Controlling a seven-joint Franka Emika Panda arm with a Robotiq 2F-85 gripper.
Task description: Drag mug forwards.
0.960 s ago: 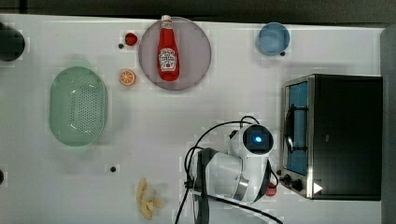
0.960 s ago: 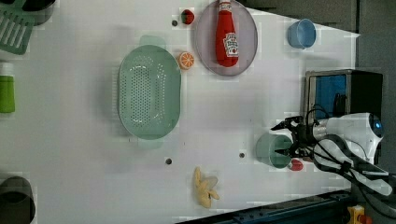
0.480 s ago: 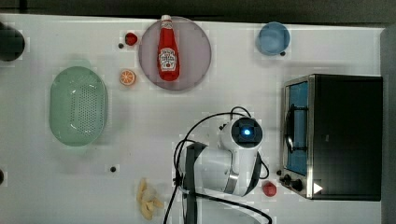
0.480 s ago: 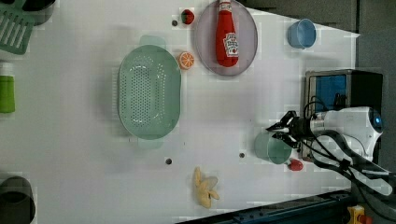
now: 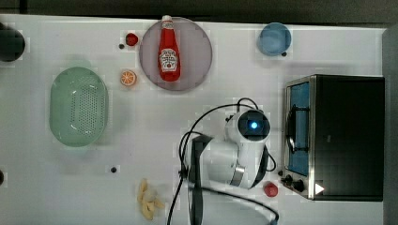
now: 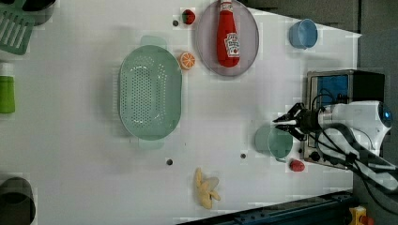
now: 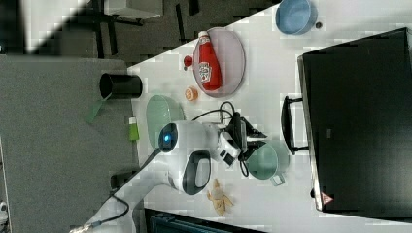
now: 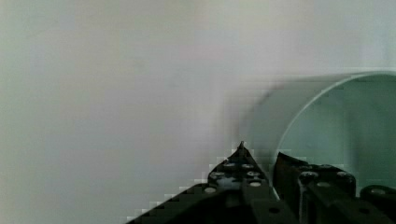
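Clamped on the rim of the teal-green mug (image 6: 273, 141), one finger inside and one outside, the gripper (image 6: 285, 123) is carried by an arm (image 6: 356, 117) stretched over the table next to the toaster oven (image 6: 334, 86), beside which the mug is seen standing.

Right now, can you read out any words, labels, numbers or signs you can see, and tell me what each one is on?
Ketchup bottle: a white label on its front, print too blurred to read.
Toaster oven: a small red-edged triangle sign near one corner of its top, symbol too small to make out.
Toaster oven, top view: a white arrow-shaped mark by the knobs, no text.
No other text can be read.
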